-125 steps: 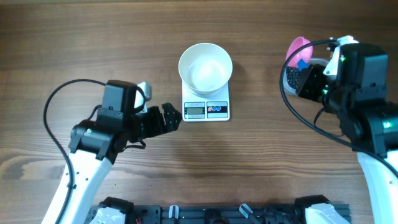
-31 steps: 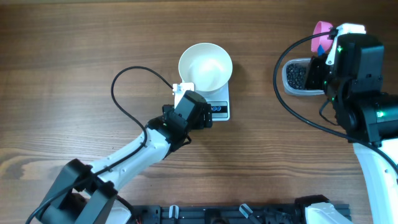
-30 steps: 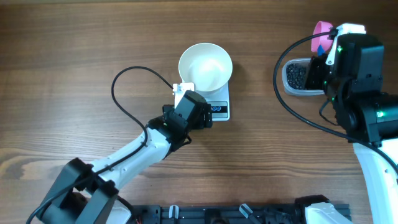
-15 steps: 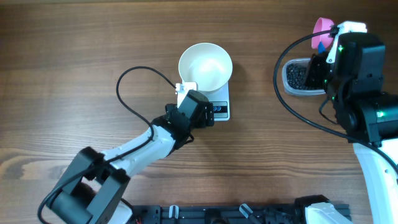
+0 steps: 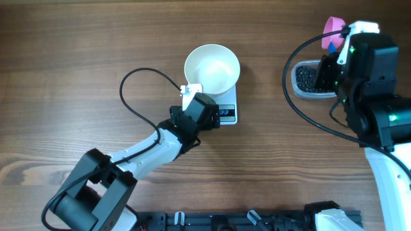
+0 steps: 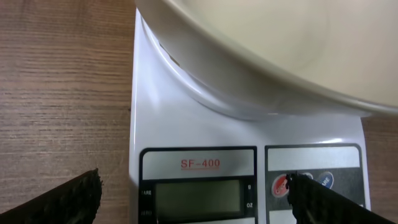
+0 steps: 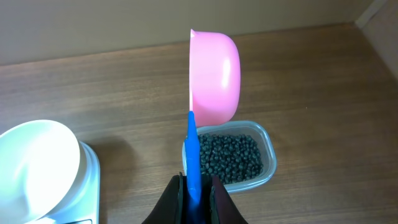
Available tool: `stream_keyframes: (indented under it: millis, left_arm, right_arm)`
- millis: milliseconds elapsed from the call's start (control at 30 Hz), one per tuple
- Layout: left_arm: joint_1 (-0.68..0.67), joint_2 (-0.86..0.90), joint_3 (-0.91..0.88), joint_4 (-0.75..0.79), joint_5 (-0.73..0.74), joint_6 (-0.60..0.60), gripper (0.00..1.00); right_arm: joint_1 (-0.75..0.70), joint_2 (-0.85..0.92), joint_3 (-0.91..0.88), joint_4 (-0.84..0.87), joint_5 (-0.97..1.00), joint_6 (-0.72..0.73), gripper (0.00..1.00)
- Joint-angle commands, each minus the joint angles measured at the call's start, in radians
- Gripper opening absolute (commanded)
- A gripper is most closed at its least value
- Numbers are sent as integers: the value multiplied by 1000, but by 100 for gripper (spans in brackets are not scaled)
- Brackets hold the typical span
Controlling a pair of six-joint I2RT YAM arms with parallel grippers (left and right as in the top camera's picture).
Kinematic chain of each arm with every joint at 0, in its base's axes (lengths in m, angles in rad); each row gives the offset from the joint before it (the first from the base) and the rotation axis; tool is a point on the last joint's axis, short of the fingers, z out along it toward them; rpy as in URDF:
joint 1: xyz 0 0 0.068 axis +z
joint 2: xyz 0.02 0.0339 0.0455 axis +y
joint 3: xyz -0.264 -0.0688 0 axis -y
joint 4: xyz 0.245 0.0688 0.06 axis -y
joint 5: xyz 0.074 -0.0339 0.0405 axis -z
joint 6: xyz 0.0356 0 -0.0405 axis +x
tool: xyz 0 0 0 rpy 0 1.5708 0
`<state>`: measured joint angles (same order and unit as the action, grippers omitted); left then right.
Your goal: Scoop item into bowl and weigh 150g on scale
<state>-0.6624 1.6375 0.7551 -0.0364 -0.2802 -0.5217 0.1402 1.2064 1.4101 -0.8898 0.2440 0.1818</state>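
Two robot arms worked at a wooden table. The left gripper (image 6: 198,208) stood wide apart and empty, one finger to the left of the scale (image 6: 186,118) and the other at its buttons. The display (image 6: 198,198) lay between its fingers, and no digits could be made out on it. The buttons (image 6: 301,183) sat just beside its one finger; whether that finger touched them could not be told. Just ahead of this gripper the white bowl (image 6: 280,43) sat on the scale and looked empty.

The right gripper (image 7: 194,190) was clamped tight on the blue handle of a pink scoop (image 7: 214,74). The scoop stood out ahead of its fingers, turned on edge, so it probably carried nothing. Directly under the scoop was a clear tub (image 7: 266,163), well apart from the scale, and the beans (image 7: 229,158) lay in it as a dark heap.

Judged from this, the task was at its start. The bowl was in place on the scale and the scoop was in hand. No beans were in the bowl yet. Left to do: likely switching on or zeroing the scale, then dipping the scoop, carrying loads to the bowl, and trimming to the target weight.
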Motion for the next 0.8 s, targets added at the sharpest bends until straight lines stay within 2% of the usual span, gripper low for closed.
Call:
stream_keyframes:
  millis: [0,233,433,767]
  left_arm:
    - [-31,30,-5,6,-27,-2,100]
    - [-62,33,-5,7,-29,-2,100]
    - [-61,33,-5,7,-100,-10,100]
    - [-60,33,-5,7,-99,-10,100]
  right_arm:
    - [-4,1,18,6,-9,12,4]
    - [-4,1,18,6,-9,12,4]
    - [-4,1,18,6,-9,11,4]
    - [-4,1,18,6,-9,3,4]
